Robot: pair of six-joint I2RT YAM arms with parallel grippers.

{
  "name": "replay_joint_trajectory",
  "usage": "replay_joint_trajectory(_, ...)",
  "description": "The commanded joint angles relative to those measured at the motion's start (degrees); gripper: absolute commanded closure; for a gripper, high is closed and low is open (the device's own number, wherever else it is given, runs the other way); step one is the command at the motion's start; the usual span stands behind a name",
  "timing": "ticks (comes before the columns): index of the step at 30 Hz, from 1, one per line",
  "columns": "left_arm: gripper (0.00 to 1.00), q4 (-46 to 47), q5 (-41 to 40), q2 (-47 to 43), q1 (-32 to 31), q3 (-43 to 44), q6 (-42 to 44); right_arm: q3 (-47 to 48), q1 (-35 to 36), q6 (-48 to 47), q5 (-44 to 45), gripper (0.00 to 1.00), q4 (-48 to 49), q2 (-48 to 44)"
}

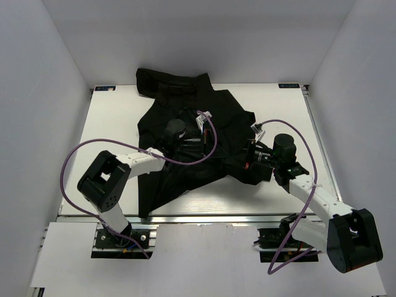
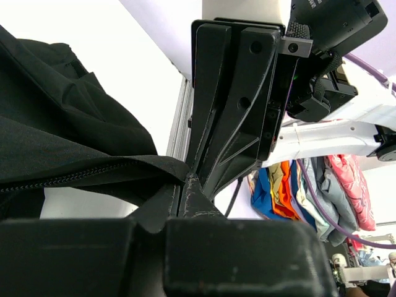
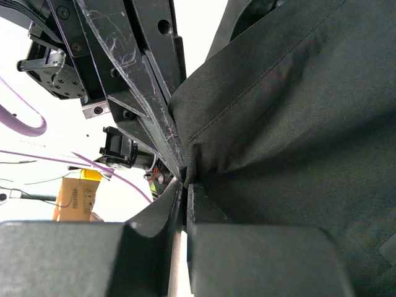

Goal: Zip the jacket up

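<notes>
**Two closed grips, one garment**

The left gripper [image 2: 185, 180] is clamped on the edge of the jacket [image 1: 219, 111], just beside its zipper teeth [image 2: 68, 178]. The right gripper [image 3: 184, 179] is closed on a stitched fold of the same black cloth. The jacket lies spread on the white table [image 1: 111, 130], collar end toward the far edge.

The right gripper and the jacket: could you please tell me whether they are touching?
Touching: the right wrist view shows the right gripper pinching a fold of the jacket.

Top camera looks straight down; both wrist cameras hug the jacket [image 1: 154, 120].
</notes>
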Motion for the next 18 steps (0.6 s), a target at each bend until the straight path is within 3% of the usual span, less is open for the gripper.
replay_joint_trajectory(1, 1.0, 0.3, -0.29, -3.23, -1.64, 0.6, 0.08, 2.03, 0.88, -0.94, -0.86, 1.0, 3.8, -0.76)
replay_joint_trajectory(2, 0.98, -0.23, -0.38, -3.23, -1.64, 0.77, 0.17, 1.95, 0.88, -1.21, -0.85, 1.0, 3.79, -1.02)
replay_joint_trajectory(4, 0.71, -2.5, -0.82, -3.58, -1.64, 1.04, 0.7, 1.51, 0.97, -0.86, 0.2, 1.0, 4.14, -1.37)
replay_joint_trajectory(5, 0.25, -5.04, -1.26, -4.46, -1.64, 0.95, 1.4, 1.33, 0.97, -0.69, 0.29, 1.0, 4.32, -1.55)
replay_joint_trajectory(6, 0.02, -7.42, -1.87, -5.07, -1.55, 0.95, 2.19, 1.16, 0.88, -0.77, 0.64, 1.0, 4.23, -1.47)
replay_joint_trajectory(8, 0.02, -13.3, -5.29, -6.91, -1.03, 0.95, 5.79, 1.68, 0.36, -2.26, 0.82, 1.0, 1.78, -1.38)
replay_joint_trajectory(13, 0.02, -41.24, -20.74, -18.16, 1.61, 1.92, 13.87, 3.09, -1.84, -5.34, 1.26, 1.0, -3.23, -1.38)
replay_joint_trajectory(18, 0.02, -70.85, -46.23, -25.11, 3.71, 4.64, 9.6, 4.58, -3.07, -12.45, 0.38, 1.0, -10.34, 0.46)
